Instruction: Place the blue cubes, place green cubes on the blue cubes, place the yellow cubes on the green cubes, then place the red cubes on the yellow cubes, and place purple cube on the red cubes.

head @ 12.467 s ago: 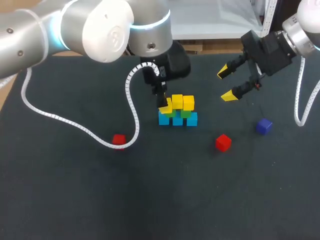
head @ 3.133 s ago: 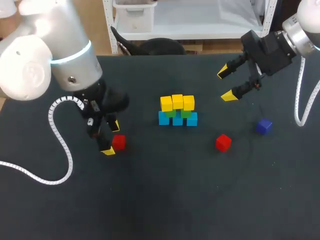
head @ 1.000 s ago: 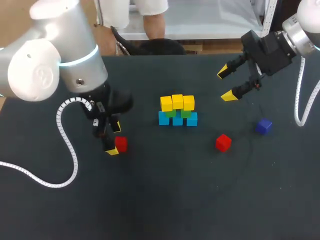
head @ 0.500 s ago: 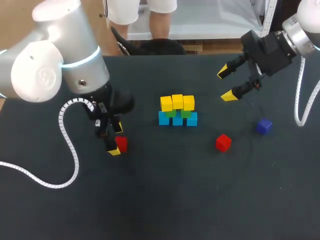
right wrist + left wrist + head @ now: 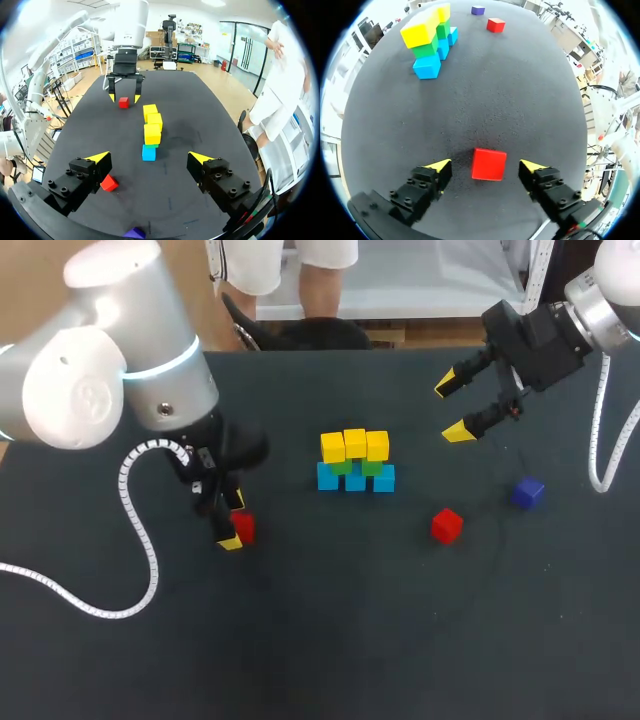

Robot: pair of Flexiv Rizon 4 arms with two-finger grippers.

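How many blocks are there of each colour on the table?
blue cubes: 3
green cubes: 2
yellow cubes: 3
red cubes: 2
purple cube: 1
Total: 11

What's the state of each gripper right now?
Left gripper: open, red cube between its fingers, not gripped.
Right gripper: open, empty.

My left gripper (image 5: 234, 522) down at table, fingers astride red cube (image 5: 243, 527); blue-green-yellow stack (image 5: 355, 462) mid-table; second red cube (image 5: 446, 525), purple cube (image 5: 527, 492) right of stack; my right gripper (image 5: 453, 408) spread wide beyond them
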